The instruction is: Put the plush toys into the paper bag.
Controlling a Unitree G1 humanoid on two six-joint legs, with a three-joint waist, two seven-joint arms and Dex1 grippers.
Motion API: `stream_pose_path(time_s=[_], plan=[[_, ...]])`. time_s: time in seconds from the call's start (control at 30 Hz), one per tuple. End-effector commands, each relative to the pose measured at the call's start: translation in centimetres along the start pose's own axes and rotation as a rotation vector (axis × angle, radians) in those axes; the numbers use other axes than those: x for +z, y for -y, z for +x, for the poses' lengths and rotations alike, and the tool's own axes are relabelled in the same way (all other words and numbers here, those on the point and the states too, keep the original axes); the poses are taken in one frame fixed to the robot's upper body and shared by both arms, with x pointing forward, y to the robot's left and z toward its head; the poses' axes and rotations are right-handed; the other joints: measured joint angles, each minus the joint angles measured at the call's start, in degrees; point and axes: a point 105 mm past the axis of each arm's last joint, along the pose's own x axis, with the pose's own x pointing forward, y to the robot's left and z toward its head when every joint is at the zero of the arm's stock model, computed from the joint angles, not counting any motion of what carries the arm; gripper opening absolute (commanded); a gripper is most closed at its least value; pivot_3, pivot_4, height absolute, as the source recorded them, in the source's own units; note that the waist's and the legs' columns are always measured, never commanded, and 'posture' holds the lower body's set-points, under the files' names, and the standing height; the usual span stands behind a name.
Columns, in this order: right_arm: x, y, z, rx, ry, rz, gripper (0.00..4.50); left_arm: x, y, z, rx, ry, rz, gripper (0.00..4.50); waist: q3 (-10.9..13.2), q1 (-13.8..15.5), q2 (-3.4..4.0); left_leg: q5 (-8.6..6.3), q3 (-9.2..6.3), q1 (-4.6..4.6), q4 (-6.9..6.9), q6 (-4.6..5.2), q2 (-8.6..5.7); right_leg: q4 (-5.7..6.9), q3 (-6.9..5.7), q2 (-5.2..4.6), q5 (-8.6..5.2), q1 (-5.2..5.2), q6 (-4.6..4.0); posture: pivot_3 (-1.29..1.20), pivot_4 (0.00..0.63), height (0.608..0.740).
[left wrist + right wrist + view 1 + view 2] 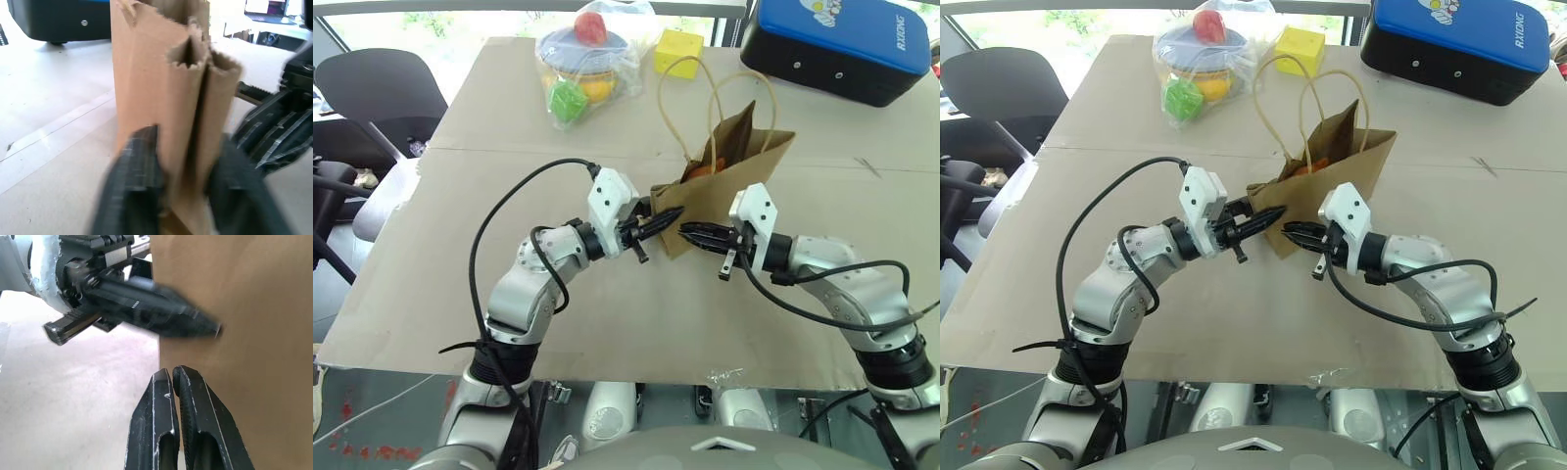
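The paper bag (729, 181) is standing near the middle of the table (460, 294), and both arms are meeting at its near bottom corner. The left gripper (664, 219) is pinching a folded edge of the bag between its two black fingers (134, 186), so it is holding the bag. The right gripper (697, 233) is pressed tight shut with nothing between its fingers, and its tip is sitting just beside the bag's brown wall.

From the left gripper, the bag is rising toward about 1 o'clock. From the right gripper, it is rising toward about 12 o'clock. Both are right at the bag, but only the left one has hold of it.

The bag's long side is running up and down, with its open mouth and cord handles (690, 98) pointing up and a bit away from the robot. Something orange (703, 169) is peeking out at the mouth; I think it is one plush toy already inside. I cannot tell where the white one is.

The next move probably needs the mouth held open.
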Motion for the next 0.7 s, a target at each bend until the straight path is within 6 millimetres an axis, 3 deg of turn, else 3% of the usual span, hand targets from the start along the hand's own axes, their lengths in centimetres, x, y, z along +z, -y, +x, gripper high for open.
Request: stream_pose_path(time_s=[0.03,0.2,0.3,0.43,0.53,0.7], plan=[[1.5,-1.1,-1.8,-0.022,0.036,-0.06,0.0,1.4,-0.3,-0.2,-0.04,0.071,0.031,0.09,0.0,0.1,0.0,0.0,-0.02,-0.01,0.0,0.0,0.0,0.0,-0.03,0.0,0.0,0.0,0.0,0.0,0.15,0.74],[1.3,-1.2,-5.7,-0.202,-0.018,-0.198,0.0,2.4,-1.3,-2.5,-0.326,0.082,0.12,0.09,0.0,-0.2,0.01,0.01,-0.02,0.01,0.0,-0.02,0.02,0.02,-0.08,0.04,-0.01,0.0,-0.01,0.0,0.15,0.74],[0.8,-1.6,-9.7,-0.287,-0.07,-0.141,0.8,3.2,-2.7,-3.8,-0.538,0.035,0.247,0.0,0.0,0.6,0.01,0.03,-0.03,-0.03,0.03,-0.05,-0.03,-0.01,-0.23,0.08,-0.01,0.02,-0.01,0.0,0.15,0.74],[-0.1,-2.2,-14.0,-0.372,-0.177,-0.139,2.81,2.5,-4.3,-3.7,-0.644,-0.036,0.36,0.0,-0.1,0.8,0.03,0.01,-0.03,0.03,0.06,-0.02,-0.08,-0.14,-0.16,0.06,-0.01,0.18,0.01,0.0,0.15,0.74],[0.1,-2.9,-15.7,-0.396,-0.202,-0.138,4.36,1.6,-5.1,-3.3,-0.65,-0.071,0.369,0.0,-0.1,0.4,0.0,-0.03,-0.03,0.04,0.08,0.05,-0.12,-0.16,-0.09,0.09,-0.02,0.19,0.03,0.0,0.15,0.74],[1.8,-3.1,-16.3,-0.408,-0.169,-0.161,4.48,0.4,-4.9,-2.7,-0.68,-0.081,0.355,0.0,-0.1,-0.1,-0.02,-0.05,-0.06,0.09,0.09,0.08,0.0,-0.05,-0.06,0.16,-0.01,0.17,0.03,0.0,0.15,0.74]])
